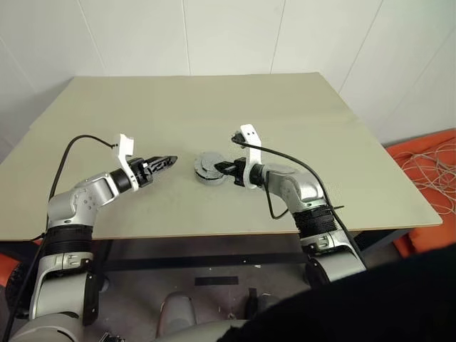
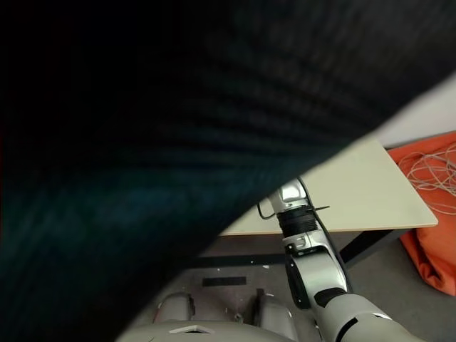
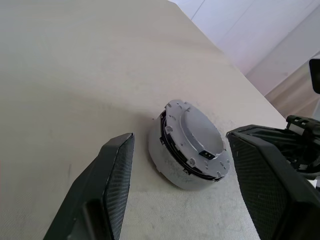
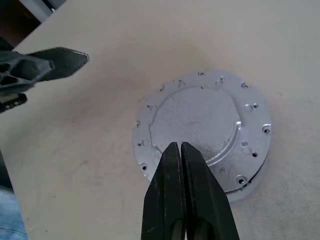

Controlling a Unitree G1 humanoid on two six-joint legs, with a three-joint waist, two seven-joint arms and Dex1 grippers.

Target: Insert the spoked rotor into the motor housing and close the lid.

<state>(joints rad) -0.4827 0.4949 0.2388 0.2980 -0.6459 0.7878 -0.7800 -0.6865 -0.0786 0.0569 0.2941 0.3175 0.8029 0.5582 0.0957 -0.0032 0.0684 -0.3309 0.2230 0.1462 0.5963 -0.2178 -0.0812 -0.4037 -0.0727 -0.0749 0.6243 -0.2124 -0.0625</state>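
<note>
Fingers of the right gripper (image 4: 180, 146) press together, tips over the closed lid (image 4: 200, 117) atop the motor housing (image 1: 209, 169) at mid-frame on the table (image 1: 320, 128). Left gripper (image 1: 169, 162) hovers open, centre-left.

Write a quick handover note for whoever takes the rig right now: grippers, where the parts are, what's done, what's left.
Left gripper: open, holding nothing, apart from the motor housing, to its left.
Right gripper: shut, holding nothing, tips over the lid; contact unclear.
Parts: housing sits mid-table, lid down on top. A thin gap shows at the lid's edge in the left wrist view.
Done: lid appears closed. The rotor can't be seen, presumably inside.
Left: check the lid is fully seated, then withdraw.
</note>
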